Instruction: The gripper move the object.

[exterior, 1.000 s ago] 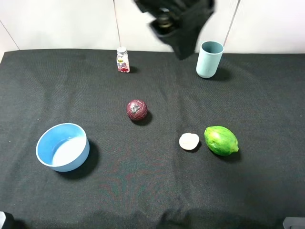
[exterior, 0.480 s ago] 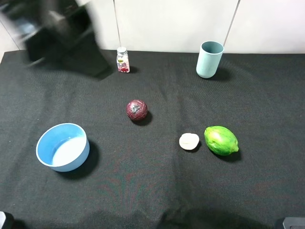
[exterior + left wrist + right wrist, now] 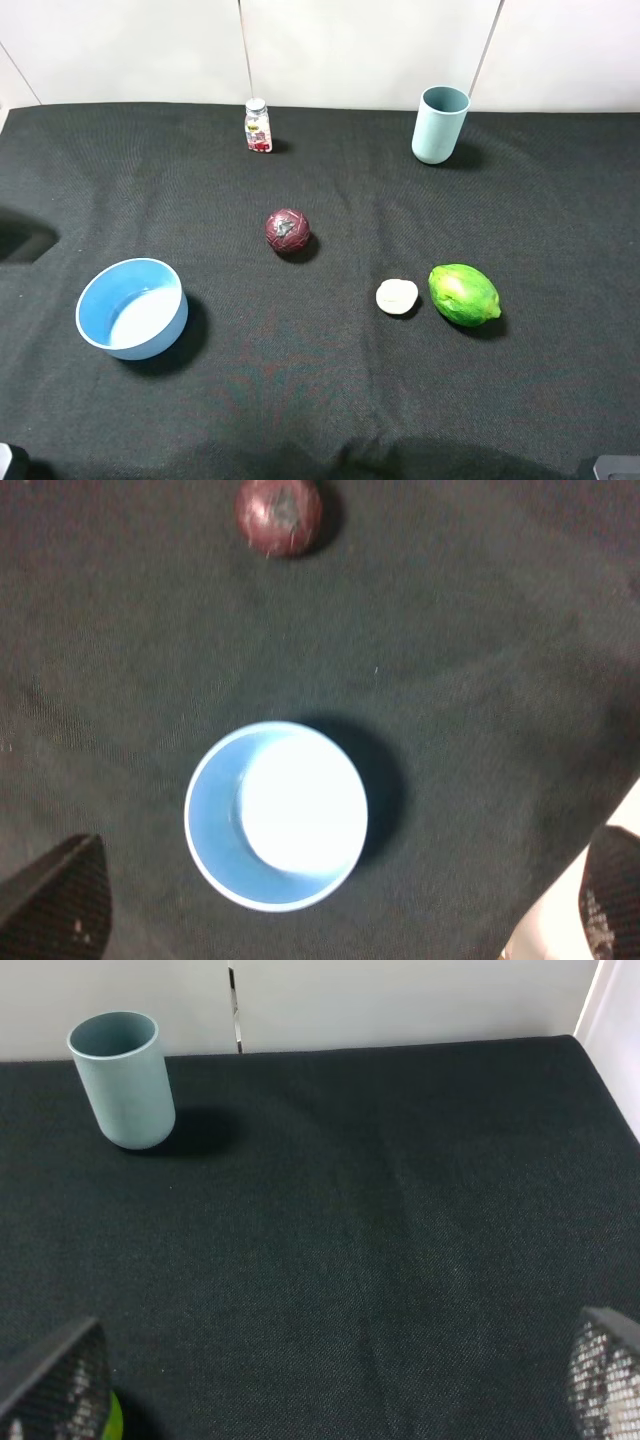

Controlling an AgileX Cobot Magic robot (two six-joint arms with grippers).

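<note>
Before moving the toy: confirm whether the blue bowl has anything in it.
No, the round light blue bowl shows only its bare pale inside in the left wrist view, with nothing lying in it.

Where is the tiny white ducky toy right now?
In the high view, the small cream-white rubber duck-like toy sits on the black cloth, right of centre, just left of the green lime.

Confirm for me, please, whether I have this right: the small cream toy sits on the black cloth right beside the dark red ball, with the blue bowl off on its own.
Not quite. In the exterior high view the cream toy sits right beside the green fruit, not the dark red ball. The blue bowl does stand on its own on the black cloth.
</note>
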